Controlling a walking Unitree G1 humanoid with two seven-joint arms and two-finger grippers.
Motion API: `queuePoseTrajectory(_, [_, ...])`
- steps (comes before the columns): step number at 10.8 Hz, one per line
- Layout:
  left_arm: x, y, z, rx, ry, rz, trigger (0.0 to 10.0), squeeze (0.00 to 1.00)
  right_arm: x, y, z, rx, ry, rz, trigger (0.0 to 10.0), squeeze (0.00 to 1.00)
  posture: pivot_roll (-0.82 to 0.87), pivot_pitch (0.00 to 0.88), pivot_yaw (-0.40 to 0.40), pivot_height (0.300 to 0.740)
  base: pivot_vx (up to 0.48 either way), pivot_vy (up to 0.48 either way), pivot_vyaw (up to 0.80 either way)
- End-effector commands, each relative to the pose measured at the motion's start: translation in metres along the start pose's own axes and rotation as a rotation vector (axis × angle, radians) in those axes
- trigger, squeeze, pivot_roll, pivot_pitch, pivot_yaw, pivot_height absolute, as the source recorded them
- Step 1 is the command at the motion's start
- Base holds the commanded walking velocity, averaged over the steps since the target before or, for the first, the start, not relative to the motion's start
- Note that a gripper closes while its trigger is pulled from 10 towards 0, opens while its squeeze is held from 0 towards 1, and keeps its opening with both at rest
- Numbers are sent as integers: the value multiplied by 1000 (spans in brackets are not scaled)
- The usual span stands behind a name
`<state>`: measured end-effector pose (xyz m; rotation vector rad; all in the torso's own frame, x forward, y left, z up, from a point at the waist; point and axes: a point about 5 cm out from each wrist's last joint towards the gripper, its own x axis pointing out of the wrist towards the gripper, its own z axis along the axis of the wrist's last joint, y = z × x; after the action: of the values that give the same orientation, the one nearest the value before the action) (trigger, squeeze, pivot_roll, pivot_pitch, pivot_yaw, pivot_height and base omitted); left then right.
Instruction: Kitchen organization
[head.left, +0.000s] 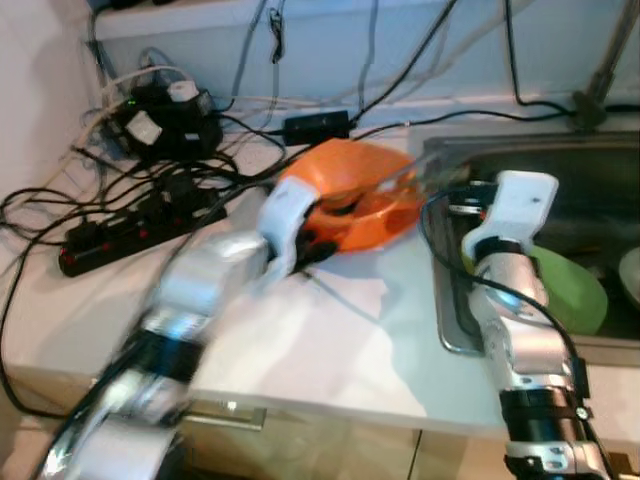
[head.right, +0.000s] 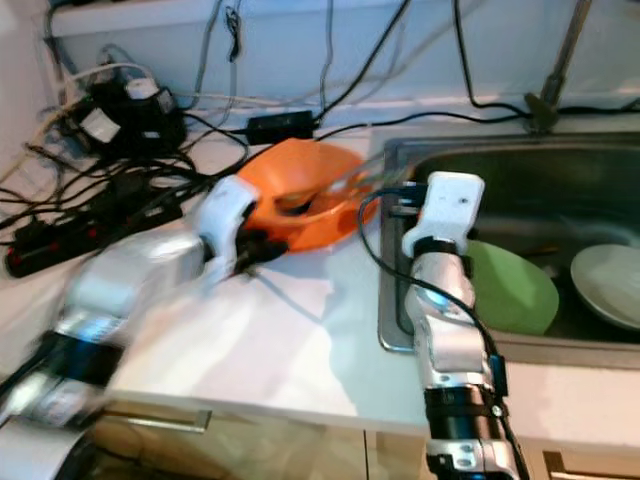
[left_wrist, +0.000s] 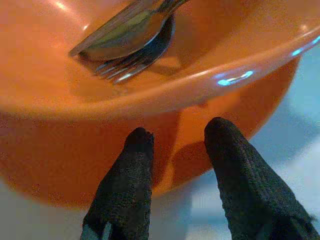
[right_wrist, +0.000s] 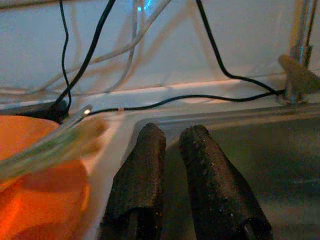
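An orange bowl (head.left: 365, 195) sits on the white counter (head.left: 300, 350) just left of the sink (head.right: 520, 170). A fork and a spoon (left_wrist: 130, 40) lie inside it, and pale handles (right_wrist: 50, 145) stick out over its rim toward the sink. My left gripper (left_wrist: 175, 145) is open, with its fingertips (left_wrist: 140, 142) against the bowl's outer wall below the rim and nothing held. My right gripper (right_wrist: 172, 140) hovers over the sink's left edge next to the bowl, its fingers close together and holding nothing.
A green bowl (head.right: 510, 285) and a white plate (head.right: 610, 280) lie in the sink, below the faucet (head.right: 560, 60). A black power strip (head.left: 130, 230), adapters and tangled cables (head.left: 170, 120) crowd the counter's back left. The front of the counter is bare.
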<state>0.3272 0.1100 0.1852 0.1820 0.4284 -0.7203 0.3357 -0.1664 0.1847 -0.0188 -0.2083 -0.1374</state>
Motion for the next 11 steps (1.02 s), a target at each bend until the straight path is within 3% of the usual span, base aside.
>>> queuePoseTrajectory(1, [-7,-6,-13,-7,58,-34,10000,0,4,-4,1,-10,-3,-1,10000,0,108,55,151,740,0,0,0])
queuePoseTrajectory(5, [-52,-34,-13,64,34,-130,10000,0,10,-9,3,-24,-7,0,10000,0,132,64,105,740,0,0,0])
queuePoseTrajectory(7, [-66,-41,-16,102,47,-148,10000,0,13,-9,4,-23,-13,7,10000,0,141,68,94,740,0,0,0])
queuePoseTrajectory(9, [-61,-39,-11,104,14,-102,10000,0,17,-15,14,-6,-61,-21,10000,0,129,59,93,740,0,0,0])
queuePoseTrajectory(11, [-58,-42,-5,95,-15,-110,10000,0,18,-32,33,-21,-133,-65,10000,0,114,56,98,740,0,0,0])
